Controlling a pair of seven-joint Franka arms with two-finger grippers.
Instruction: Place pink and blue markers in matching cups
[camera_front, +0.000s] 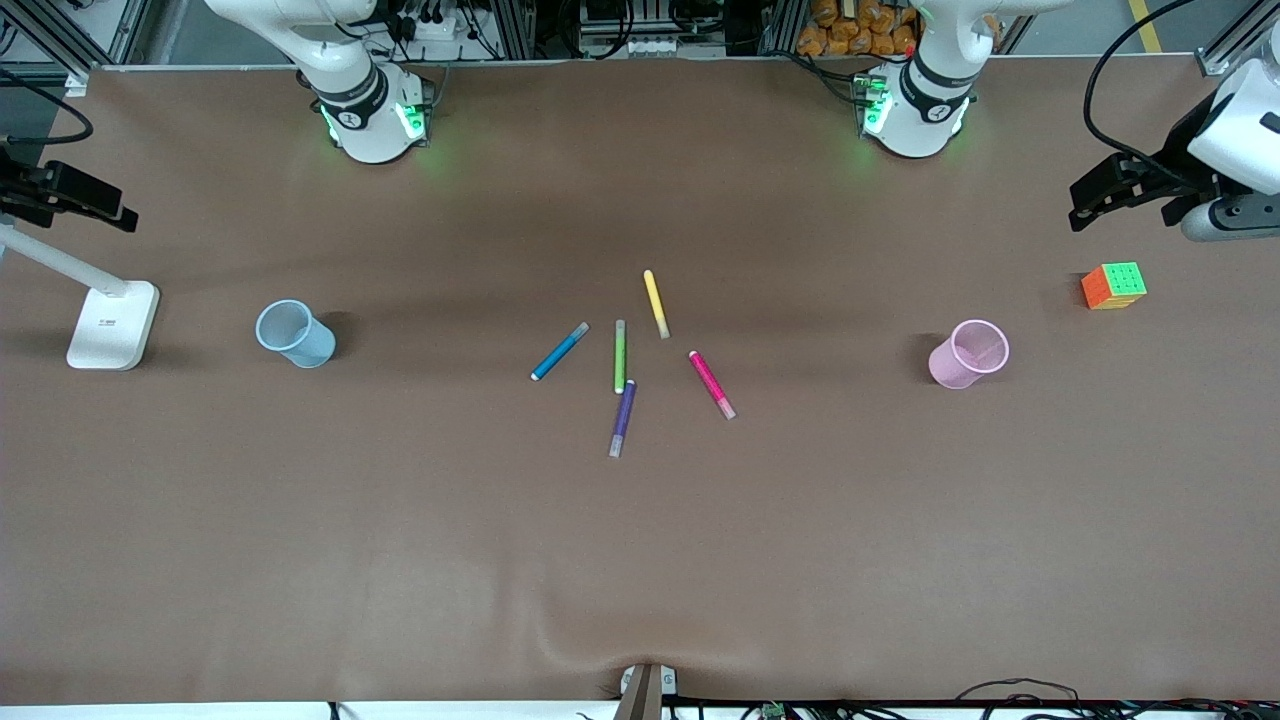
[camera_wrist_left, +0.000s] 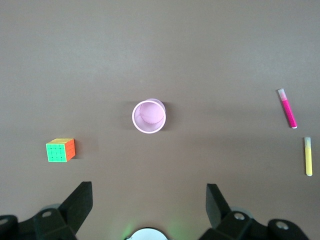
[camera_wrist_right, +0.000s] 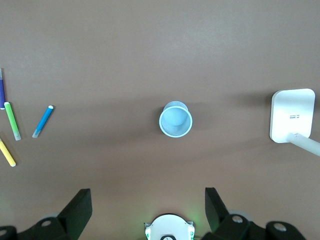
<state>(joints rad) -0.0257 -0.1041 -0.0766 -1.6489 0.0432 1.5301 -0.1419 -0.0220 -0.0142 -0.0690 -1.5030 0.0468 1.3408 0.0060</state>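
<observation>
The blue marker (camera_front: 559, 352) and the pink marker (camera_front: 712, 384) lie flat mid-table among other markers. The light blue cup (camera_front: 295, 334) stands upright toward the right arm's end. The light pink cup (camera_front: 968, 353) stands upright toward the left arm's end. My left gripper (camera_wrist_left: 148, 186) hangs high over the table beside the pink cup (camera_wrist_left: 148, 116), open and empty. My right gripper (camera_wrist_right: 147, 191) hangs high beside the blue cup (camera_wrist_right: 175, 119), open and empty. The pink marker (camera_wrist_left: 287, 108) shows in the left wrist view. The blue marker (camera_wrist_right: 43, 121) shows in the right wrist view.
Green (camera_front: 620, 356), yellow (camera_front: 656, 303) and purple (camera_front: 623, 418) markers lie between the blue and pink ones. A colour cube (camera_front: 1113, 285) sits near the pink cup. A white lamp base (camera_front: 113, 325) stands near the blue cup.
</observation>
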